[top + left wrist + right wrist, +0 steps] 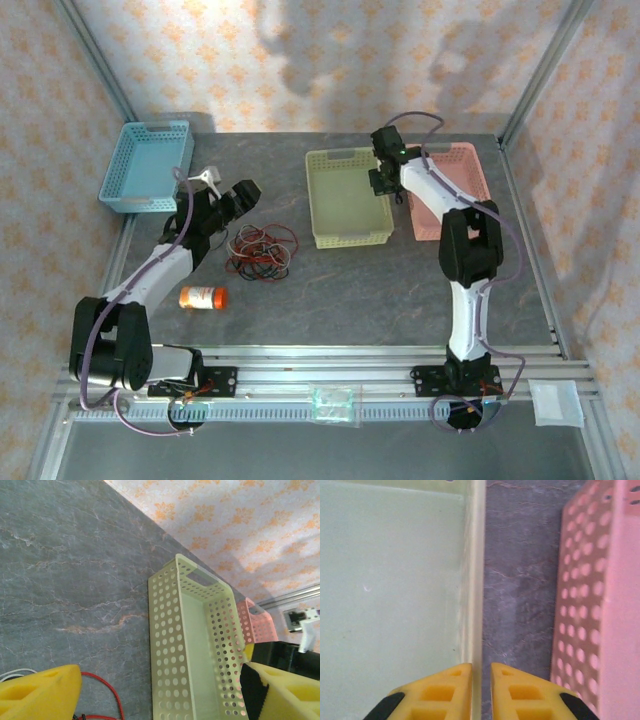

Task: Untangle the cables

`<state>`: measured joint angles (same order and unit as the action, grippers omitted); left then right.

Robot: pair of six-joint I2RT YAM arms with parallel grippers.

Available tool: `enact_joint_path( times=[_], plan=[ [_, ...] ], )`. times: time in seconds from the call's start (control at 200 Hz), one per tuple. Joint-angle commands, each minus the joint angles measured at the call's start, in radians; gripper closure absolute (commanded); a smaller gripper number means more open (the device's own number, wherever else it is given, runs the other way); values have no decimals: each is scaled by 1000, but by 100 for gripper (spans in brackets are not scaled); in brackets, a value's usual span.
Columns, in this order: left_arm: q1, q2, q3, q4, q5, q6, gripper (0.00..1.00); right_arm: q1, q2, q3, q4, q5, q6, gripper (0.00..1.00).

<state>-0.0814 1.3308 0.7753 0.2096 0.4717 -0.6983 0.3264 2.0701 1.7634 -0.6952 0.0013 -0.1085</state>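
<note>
Cables point(262, 252) lie flat in loose round loops, slightly wider left-right.

Dark grey tabletop point(380, 290), marbled, faint orange-brown veins. Cream walls point(300, 60), repeating orange floral motif. Perforated blue basket point(113, 180), pale green basket point(350, 240), pink basket point(478, 170). Red and black cables point(262, 252), one white strand. Orange bottle point(203, 297), white band. Yellow pads point(40, 692) on left claw point(243, 197). Yellow pads point(440, 695), black patches, on right claw point(481, 680). White-and-black arms point(463, 310), purple cords point(95, 340).
</note>
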Motion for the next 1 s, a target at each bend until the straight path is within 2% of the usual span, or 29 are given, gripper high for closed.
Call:
enact_joint_path(
  times=[0.0,0.175,0.365,0.456,0.741,0.991],
  plan=[
    [-17,16,37,14,15,23,16,-8,-64,-59,-33,66,17,83],
    [-34,39,47,20,19,23,16,-20,-89,-98,-11,17,24,80],
    [-37,33,47,28,16,21,16,-19,-111,-100,22,-48,48,60],
    [-34,11,36,40,0,18,16,-19,-115,-104,31,-70,54,56],
    [-7,-5,2,76,5,-11,16,-16,-90,-105,41,-155,60,55],
    [-3,-10,-13,85,13,-20,16,-16,-9,-42,9,-100,70,64]
  ],
)
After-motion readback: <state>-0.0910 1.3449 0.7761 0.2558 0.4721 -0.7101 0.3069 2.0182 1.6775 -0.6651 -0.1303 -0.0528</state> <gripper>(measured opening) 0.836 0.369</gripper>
